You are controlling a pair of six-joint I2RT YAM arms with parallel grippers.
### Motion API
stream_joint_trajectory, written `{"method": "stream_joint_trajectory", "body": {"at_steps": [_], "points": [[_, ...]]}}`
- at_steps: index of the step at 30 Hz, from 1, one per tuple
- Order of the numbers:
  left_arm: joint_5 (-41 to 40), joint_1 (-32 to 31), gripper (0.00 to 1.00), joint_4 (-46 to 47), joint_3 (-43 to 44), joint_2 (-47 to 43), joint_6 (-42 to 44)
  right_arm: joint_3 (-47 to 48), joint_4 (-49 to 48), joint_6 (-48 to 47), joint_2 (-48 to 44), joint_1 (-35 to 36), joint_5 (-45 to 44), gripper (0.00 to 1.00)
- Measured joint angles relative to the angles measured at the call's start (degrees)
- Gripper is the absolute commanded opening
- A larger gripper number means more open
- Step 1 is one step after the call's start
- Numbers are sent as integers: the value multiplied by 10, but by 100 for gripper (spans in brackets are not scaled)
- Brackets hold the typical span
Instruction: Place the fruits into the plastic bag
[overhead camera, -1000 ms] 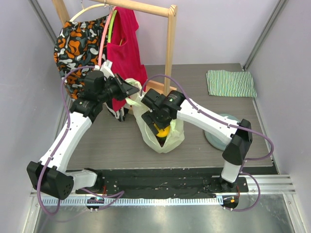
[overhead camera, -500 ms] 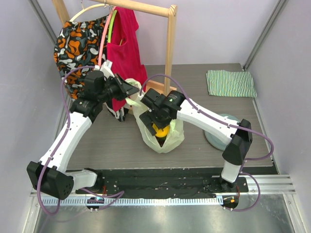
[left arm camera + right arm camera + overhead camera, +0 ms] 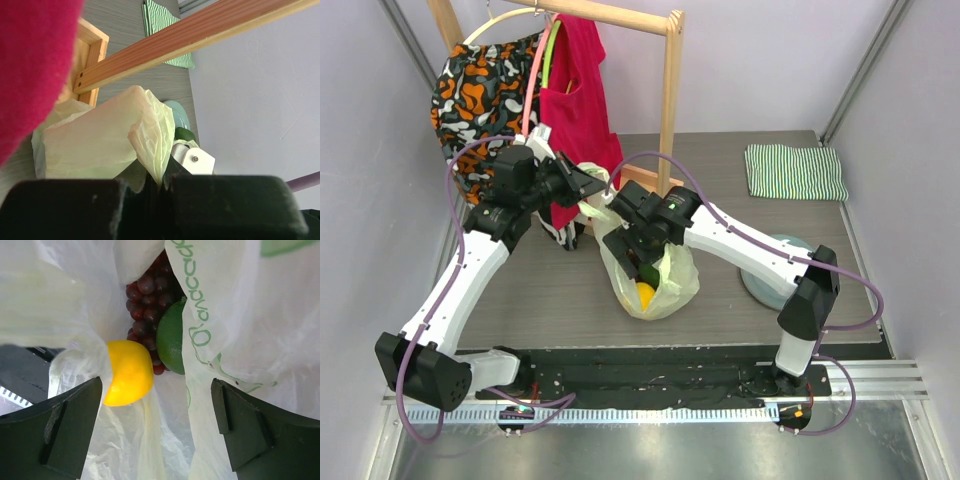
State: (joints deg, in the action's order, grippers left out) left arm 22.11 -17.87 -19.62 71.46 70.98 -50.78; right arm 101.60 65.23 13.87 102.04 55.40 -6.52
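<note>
Right wrist view: right tool (image 3: 156, 405) jaws wide over pale-green translucent plastic bag (image 3: 235, 315), mid-frame, containing round yellow citrus (image 3: 129, 372), green avocado (image 3: 171, 337), dark red grape bunch (image 3: 147, 295); left tool (image 3: 159, 181) pinches bag's edge.

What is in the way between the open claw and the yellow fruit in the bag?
Nothing visible. The right gripper, open, looks straight at the yellow citrus, which lies in the plastic bag beside the grapes and a green avocado. Bag folds sit only at the sides.

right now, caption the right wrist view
Open right gripper over round yellow citrus, green avocado, dark-red grapes in pale plastic bag
</note>
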Motion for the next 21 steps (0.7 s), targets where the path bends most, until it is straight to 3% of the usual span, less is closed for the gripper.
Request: {"method": "stream_joint_trajectory", "body": {"at_steps": [4, 8, 15, 21], "points": [[0, 0, 0, 0, 0, 0, 0, 0, -14, -3, -4, 0, 11, 90], [0, 0, 0, 0, 0, 0, 0, -2, -52, -12, -32, 0, 45, 89], [0, 0, 0, 0, 0, 0, 0, -4, -189, -19, -166, 0, 102, 84], [0, 0, 0, 0, 0, 0, 0, -2, -258, -9, -234, -28, 74, 85]]}}
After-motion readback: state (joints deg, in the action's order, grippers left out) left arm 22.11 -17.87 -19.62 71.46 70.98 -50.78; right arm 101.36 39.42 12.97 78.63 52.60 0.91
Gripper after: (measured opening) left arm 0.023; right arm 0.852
